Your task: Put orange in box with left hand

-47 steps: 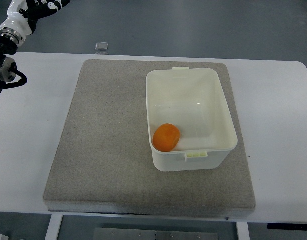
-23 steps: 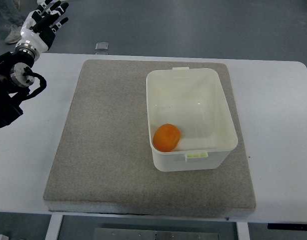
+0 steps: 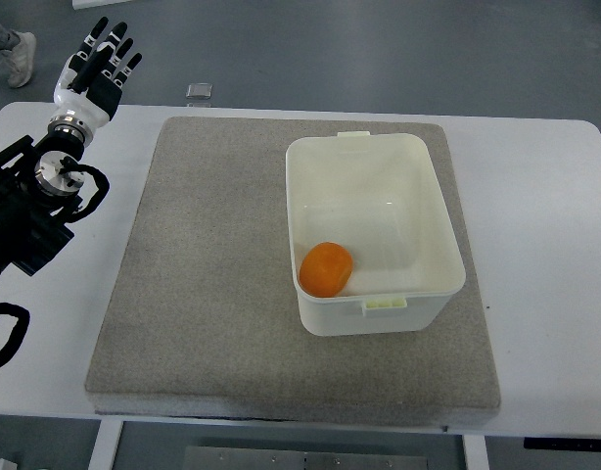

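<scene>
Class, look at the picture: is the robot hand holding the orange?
No. The orange lies inside the white box, while the left robot hand is far off with fingers spread and empty.

One camera — high on the robot's side, looking steeply down at the table (image 3: 535,176).

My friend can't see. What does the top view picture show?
An orange sits in a white box on a grey mat. The robot's left hand, fingers spread and empty, is far off at the table's corner.

orange (image 3: 326,269) in white box (image 3: 374,233), left hand (image 3: 93,69) empty, fingers straight
</scene>
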